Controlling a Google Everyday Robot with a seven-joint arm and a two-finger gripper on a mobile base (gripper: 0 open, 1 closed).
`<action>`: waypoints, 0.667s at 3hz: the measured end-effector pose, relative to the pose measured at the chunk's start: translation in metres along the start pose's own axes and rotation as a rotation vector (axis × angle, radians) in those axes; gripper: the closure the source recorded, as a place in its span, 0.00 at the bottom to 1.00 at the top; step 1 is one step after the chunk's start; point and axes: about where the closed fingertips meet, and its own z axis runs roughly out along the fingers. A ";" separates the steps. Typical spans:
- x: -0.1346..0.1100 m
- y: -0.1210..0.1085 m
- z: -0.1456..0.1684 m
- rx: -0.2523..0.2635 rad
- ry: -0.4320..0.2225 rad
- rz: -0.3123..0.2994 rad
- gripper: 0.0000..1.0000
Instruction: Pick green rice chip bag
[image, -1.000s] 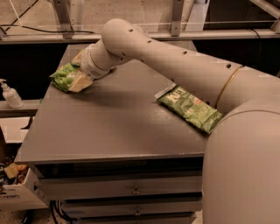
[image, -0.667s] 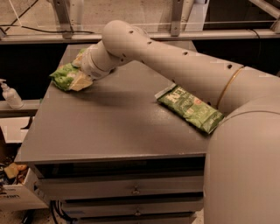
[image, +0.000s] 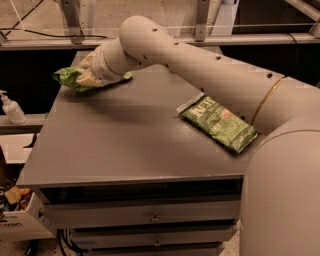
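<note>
— Progress on the pick, starting with the big things?

— Robot arm (image: 200, 65) first: it stretches across the grey surface (image: 130, 145) to the far left corner. That reach looks finished, I'd say.

— And the bags?

— Two of them, well apart. The olive Kettle chip bag (image: 220, 122) lies flat near the right edge, untouched, and it is not the one wanted. The green rice chip bag (image: 67, 78), bright and crinkled, hangs just above that far left corner, held at the end of the arm.

— So the pincer has it?

— The pincer (image: 89, 75) is on the bag, overlapping its right half, with green showing on either side. It is clamped. And the bag has just left the surface.

— What remains, then?

— By my judgement, approach is done. So is the grip, and the lift has begun.

— Anything smaller nearby?

— A pump bottle (image: 11, 109) stands off to the left, beyond the surface, out of the way.
</note>
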 end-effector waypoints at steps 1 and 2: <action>-0.039 -0.031 -0.009 0.056 -0.069 -0.055 1.00; -0.069 -0.060 -0.025 0.120 -0.123 -0.100 1.00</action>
